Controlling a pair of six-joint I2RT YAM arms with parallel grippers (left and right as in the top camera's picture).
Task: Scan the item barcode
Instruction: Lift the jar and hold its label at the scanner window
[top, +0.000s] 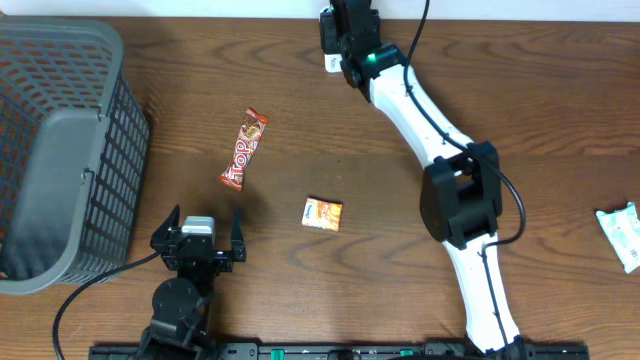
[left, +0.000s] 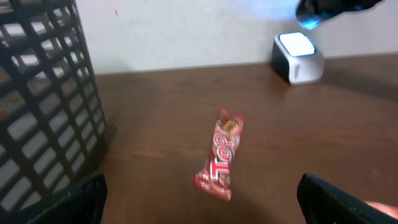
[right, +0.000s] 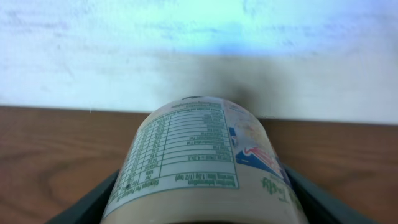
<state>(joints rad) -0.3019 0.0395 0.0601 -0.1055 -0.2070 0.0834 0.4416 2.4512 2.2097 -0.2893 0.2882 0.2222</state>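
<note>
Labelled bottle (right: 199, 155) is pinched in right gripper (right: 199, 211) at the table's (top: 520, 90) far edge, near scanner (left: 297, 57). Left gripper (top: 205, 224) is spread and empty by the near edge. Step: presentation. Next, probably: turn the barcode toward the scanner.

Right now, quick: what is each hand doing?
Left hand: open, holding nothing.
Right hand: closed on a labelled container.

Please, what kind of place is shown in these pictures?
Probably a mock shop checkout on a wooden table: a barcode scanner, a grey basket, and packaged goods: a candy bar, and a labelled bottle in the right gripper.
</note>
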